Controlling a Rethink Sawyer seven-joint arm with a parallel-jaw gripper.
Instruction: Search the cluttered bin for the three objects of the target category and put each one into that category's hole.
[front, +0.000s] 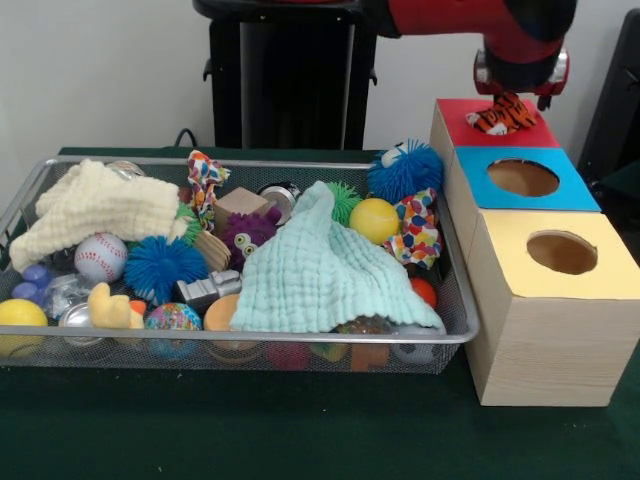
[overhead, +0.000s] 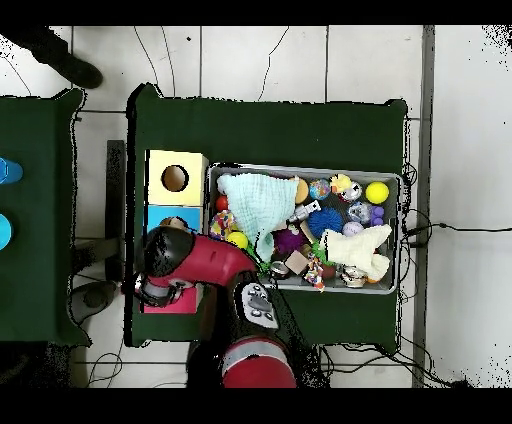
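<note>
A small orange, black-striped tiger plush (front: 503, 115) sits directly under my gripper (front: 508, 100), over the red top (front: 455, 112) of the far box. The toy hides that box's hole, and I cannot tell whether it hangs from the gripper or rests on the box. A wire bin (front: 452, 335) at the left holds mixed toys: a blue fuzzy creature (front: 405, 170), a purple plush (front: 248, 230) and a yellow duck (front: 110, 308). In the overhead view the red arm (overhead: 190, 258) covers the gripper and the red box.
Blue-topped (front: 523, 178) and yellow-topped (front: 562, 252) boxes with open round holes stand in a row nearer than the red one. A mint cloth (front: 315, 265) and a cream cloth (front: 95, 205) drape over bin contents. A baseball (front: 100, 256), spiky balls and a yellow ball (front: 374, 220) lie around them.
</note>
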